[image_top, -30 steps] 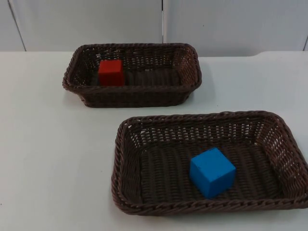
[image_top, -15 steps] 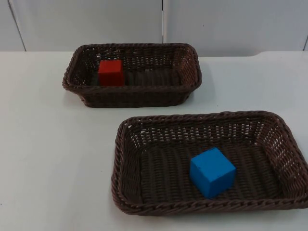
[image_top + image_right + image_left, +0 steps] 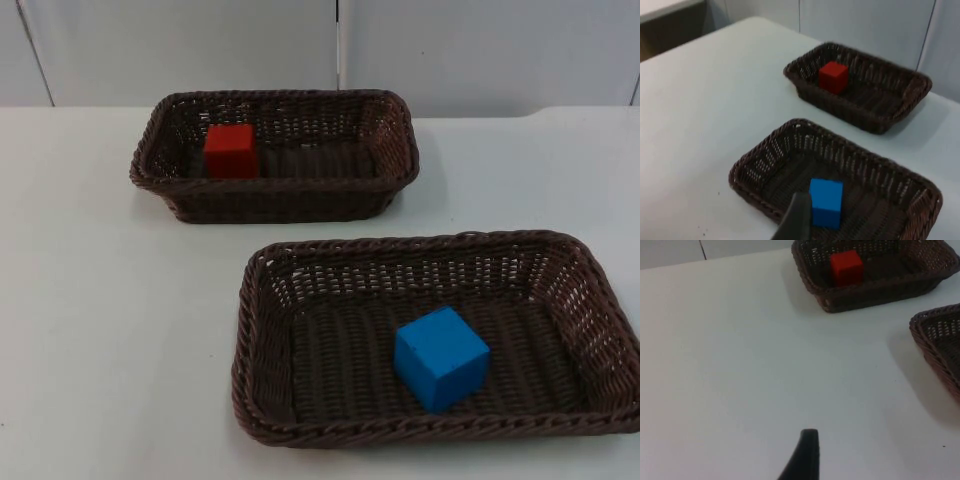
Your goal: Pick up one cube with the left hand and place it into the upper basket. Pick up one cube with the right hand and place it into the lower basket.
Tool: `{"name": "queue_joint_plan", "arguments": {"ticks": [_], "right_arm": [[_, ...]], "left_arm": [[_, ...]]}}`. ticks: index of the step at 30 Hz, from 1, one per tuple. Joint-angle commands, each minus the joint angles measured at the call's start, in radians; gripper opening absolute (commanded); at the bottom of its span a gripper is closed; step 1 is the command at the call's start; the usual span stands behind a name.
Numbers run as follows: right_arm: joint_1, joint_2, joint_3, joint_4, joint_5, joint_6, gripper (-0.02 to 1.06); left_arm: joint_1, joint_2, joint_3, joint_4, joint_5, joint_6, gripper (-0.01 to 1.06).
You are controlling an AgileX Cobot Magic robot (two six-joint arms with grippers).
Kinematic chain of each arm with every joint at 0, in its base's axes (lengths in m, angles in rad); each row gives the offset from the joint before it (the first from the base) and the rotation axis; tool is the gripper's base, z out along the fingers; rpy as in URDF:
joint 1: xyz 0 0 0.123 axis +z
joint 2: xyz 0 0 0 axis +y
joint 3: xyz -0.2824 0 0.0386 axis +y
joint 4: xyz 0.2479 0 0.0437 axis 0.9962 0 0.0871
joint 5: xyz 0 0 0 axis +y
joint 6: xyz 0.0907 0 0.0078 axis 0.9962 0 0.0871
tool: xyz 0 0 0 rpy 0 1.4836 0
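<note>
two dark wicker baskets sit on the white table (image 3: 90, 330), each holding one cube: the red cube (image 3: 231, 151) lies in the upper basket (image 3: 275, 200), the blue cube (image 3: 440, 357) in the lower basket (image 3: 262, 400). the left gripper (image 3: 807, 436) hangs over bare table and the right gripper (image 3: 799, 200) above the lower basket's rim; i cannot tell how far either is open.

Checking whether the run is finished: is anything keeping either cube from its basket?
No. The red cube already lies in the upper basket, the blue cube in the lower basket.
</note>
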Motion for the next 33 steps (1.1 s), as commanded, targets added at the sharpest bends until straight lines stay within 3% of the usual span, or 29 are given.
{"name": "queue_joint_plan", "arguments": {"ticks": [1, 11, 19, 33], "right_arm": [[0.005, -0.062, 0.002, -0.007, 0.03, -0.004, 0.8], [0.005, -0.28, 0.002, -0.007, 0.244, 0.018, 0.8], [0.005, -0.28, 0.006, -0.031, 0.388, 0.065, 0.8], [0.005, -0.28, 0.049, -0.068, 0.372, 0.116, 0.8]], "left_arm": [[-0.002, -0.002, 0.005, 0.005, -0.012, -0.008, 0.81], [-0.002, -0.002, 0.005, 0.005, -0.012, -0.011, 0.81], [-0.002, -0.002, 0.005, 0.005, -0.012, -0.011, 0.81], [-0.002, -0.002, 0.005, 0.005, -0.012, -0.011, 0.81]]}}
